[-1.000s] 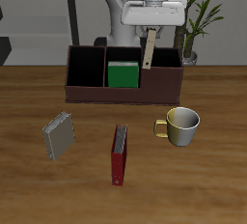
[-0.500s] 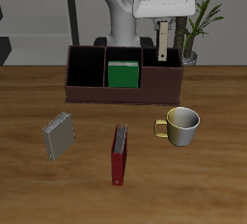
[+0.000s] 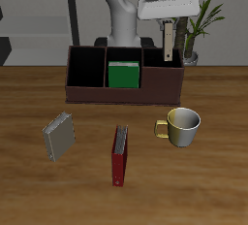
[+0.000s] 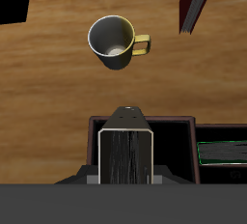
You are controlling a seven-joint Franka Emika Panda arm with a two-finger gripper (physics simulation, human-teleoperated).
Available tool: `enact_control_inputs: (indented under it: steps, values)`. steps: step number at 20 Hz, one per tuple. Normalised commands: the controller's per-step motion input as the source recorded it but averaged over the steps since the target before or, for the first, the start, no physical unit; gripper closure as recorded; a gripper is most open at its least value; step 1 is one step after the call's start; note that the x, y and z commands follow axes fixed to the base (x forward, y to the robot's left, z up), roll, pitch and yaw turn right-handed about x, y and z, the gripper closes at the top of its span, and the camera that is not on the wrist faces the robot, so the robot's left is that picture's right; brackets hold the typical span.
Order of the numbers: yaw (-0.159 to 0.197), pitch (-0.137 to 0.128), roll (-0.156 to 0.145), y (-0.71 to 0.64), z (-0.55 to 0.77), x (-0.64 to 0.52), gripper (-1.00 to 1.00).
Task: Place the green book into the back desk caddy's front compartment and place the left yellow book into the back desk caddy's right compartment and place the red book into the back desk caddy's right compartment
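The gripper (image 3: 170, 23) hangs over the back caddy (image 3: 124, 91), fingers pinched on the upper end of a yellow book (image 3: 169, 43). The book hangs upright, long axis vertical, its lower edge at about the level of the caddy rim.

Key relation: the book sits directly above the right compartment (image 3: 164, 72), the end section nearest the plant (image 3: 199, 16). In the wrist view the book (image 4: 126, 155) appears end-on, a dark slab between the 2 fingers, with the compartment's dark opening (image 4: 174, 146) framing it on both sides. The book's broad faces look roughly parallel to the caddy's dividers, so a straight descent seems likely to clear both walls; the clearance itself cannot be judged.

Other task items:
- Green book (image 3: 123, 75) stands in the front compartment (image 3: 123, 62), the middle section. That placement looks done.
- Red book (image 3: 119, 154) stands upright on the table (image 3: 29, 103) nearer the front edge, well apart from the caddy, long axis vertical.

Not task items: a grey-tan book (image 3: 58, 136) lies on the table beside the red book; a mug (image 3: 180, 125) stands between the caddy and the front edge.

Judged step: lowering the yellow book into the right compartment. Red book remains.
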Motion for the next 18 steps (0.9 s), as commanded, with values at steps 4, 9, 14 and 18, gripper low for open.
enact_control_inputs:
  steps: [4,9,14,18]
  values:
    - [-0.052,0.061,0.038,0.04,-0.08,-0.12,1.00]
    - [-0.011,0.041,0.039,0.08,-0.07,-0.09,1.00]
    - [-0.026,0.030,-0.011,-0.01,-0.02,-0.05,1.00]
    - [0.009,0.024,-0.040,-0.02,-0.08,-0.01,1.00]
